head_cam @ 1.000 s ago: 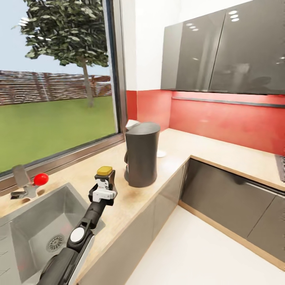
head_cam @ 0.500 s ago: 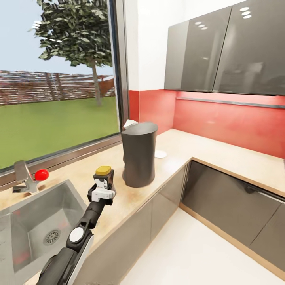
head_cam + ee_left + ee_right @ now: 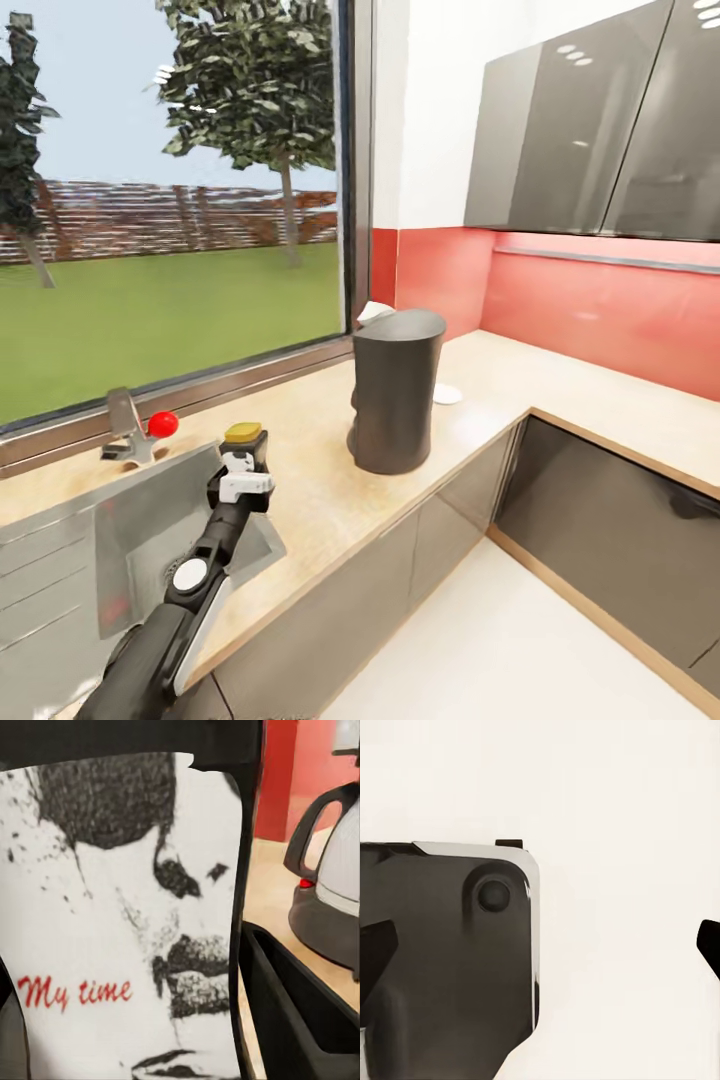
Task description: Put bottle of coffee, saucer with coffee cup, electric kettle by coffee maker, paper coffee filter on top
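View had panned left since earlier frames. Left end effector point(image 3: 243, 472) stayed clenched on bottle of coffee point(image 3: 243, 446), over surface point(image 3: 330, 490) near coffee maker point(image 3: 394, 390); placement pending.

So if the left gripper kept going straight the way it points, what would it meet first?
Probably the coffee maker, standing on the countertop ahead of the left gripper and its bottle of coffee; depth is unclear.

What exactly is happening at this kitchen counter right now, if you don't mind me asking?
The robot's left gripper holds a small dark brown bottle of coffee with a yellow cap upright above the light beige countertop, beside the steel sink. The tall dark grey coffee maker stands further along the countertop, with a small white saucer behind it. The bottle is not yet set down.
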Robot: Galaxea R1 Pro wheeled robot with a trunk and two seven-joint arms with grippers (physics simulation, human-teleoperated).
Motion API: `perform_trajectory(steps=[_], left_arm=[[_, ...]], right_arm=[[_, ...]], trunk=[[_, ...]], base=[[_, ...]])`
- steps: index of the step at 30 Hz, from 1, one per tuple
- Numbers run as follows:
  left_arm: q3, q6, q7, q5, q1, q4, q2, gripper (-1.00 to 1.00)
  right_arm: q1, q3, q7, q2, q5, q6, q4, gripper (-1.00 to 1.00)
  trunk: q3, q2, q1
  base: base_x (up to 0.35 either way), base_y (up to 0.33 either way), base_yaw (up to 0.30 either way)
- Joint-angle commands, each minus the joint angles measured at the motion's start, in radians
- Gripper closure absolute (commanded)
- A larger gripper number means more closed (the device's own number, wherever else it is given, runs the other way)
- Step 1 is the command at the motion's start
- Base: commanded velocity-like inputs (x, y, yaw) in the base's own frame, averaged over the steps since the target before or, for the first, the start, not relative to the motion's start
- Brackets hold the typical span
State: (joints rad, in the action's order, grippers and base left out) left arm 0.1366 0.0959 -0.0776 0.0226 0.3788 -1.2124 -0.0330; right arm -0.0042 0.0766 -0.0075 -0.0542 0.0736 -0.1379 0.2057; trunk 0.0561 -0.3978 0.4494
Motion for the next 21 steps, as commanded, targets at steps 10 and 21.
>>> perform_trajectory(steps=[10, 21], left_arm=[[0.004, 0.005, -0.023, -0.001, 0.214, 0.237, 0.049, 1.00], [0.005, -0.002, -0.051, -0.115, 0.322, 0.314, 0.103, 1.00]], right_arm=[[0.000, 0.008, 0.000, 0.001, 0.008, -0.003, -0.002, -1.00], [0.000, 0.007, 0.000, 0.000, 0.009, -0.003, -0.001, -1.00]], trunk=[[0.002, -0.002, 0.001], [0.002, -0.002, 0.001]], base=[[0.000, 0.000, 0.236], [0.000, 0.000, 0.026]])
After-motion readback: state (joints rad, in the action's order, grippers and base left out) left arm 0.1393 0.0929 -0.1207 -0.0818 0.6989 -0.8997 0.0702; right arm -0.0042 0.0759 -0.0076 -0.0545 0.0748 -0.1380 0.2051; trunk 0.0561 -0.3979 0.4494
